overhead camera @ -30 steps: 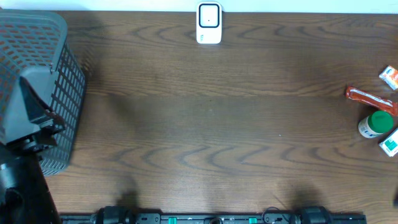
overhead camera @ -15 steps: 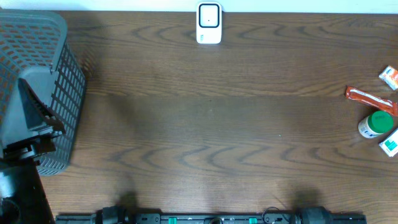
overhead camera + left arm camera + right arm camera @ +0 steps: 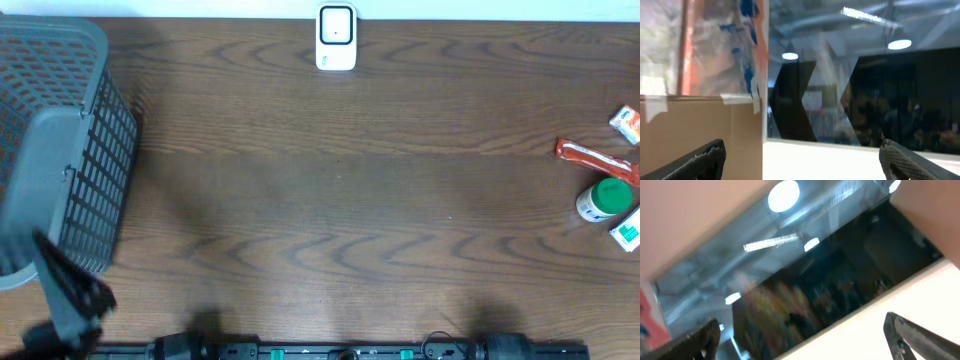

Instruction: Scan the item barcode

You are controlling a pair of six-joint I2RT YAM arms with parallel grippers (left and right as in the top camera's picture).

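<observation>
Items are bunched at the table right edge: red packet lying roughly l-r, green-cap bottle, two small boxes. So it's the right gripper job imo, jaws wide, empty, cam facing ceiling. Meanwhile left gripper is wide too, up high, well apart. Far edge, mid, sits the scanner; nothing between.
</observation>
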